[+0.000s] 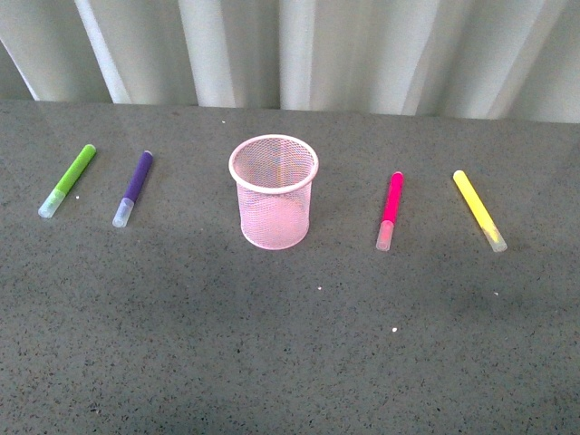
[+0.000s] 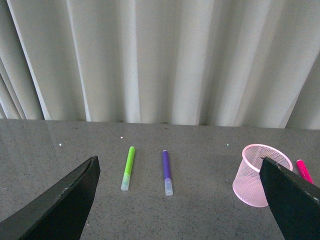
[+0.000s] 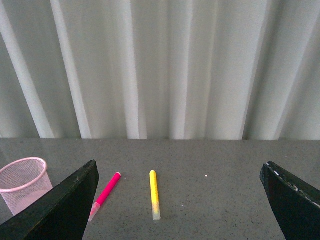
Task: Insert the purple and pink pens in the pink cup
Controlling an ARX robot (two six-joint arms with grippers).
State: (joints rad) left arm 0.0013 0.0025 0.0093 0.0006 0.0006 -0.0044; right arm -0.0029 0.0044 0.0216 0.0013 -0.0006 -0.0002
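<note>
Grey speckled table (image 1: 290, 362), backed by a pale pleated curtain (image 1: 362, 54).

Purple pen (image 1: 134, 186): flat on the table, left of the pink cup (image 1: 274, 213) and well apart from it. Long axis roughly front to back. Frosted cap end nearer the robot and angled slightly left, dark purple barrel pointing away toward the curtain.

Pink pen (image 1: 391, 208): flat on the table, right of the cup and likewise apart from it. Axis nearly front to back, cap end nearer the robot, magenta barrel pointing toward the curtain.

Both pens short and stubby, caps translucent.

Cup: upright between the two pens, light pink wire mesh, solid rolled rim, mouth facing up.

Lime-green marker (image 1: 68, 181): near the purple pen on its left, roughly parallel, cap end nearer the robot. Yellow marker (image 1: 478, 210): right of the pink pen, cap end nearer the robot and angled right.

Left fingers (image 2: 60, 205): spread wide apart, holding nothing; green marker and purple pen seen between them in the left wrist view. Right fingers (image 3: 55, 205): spread wide apart, holding nothing; pink pen and yellow marker seen between them in the right wrist view.
</note>
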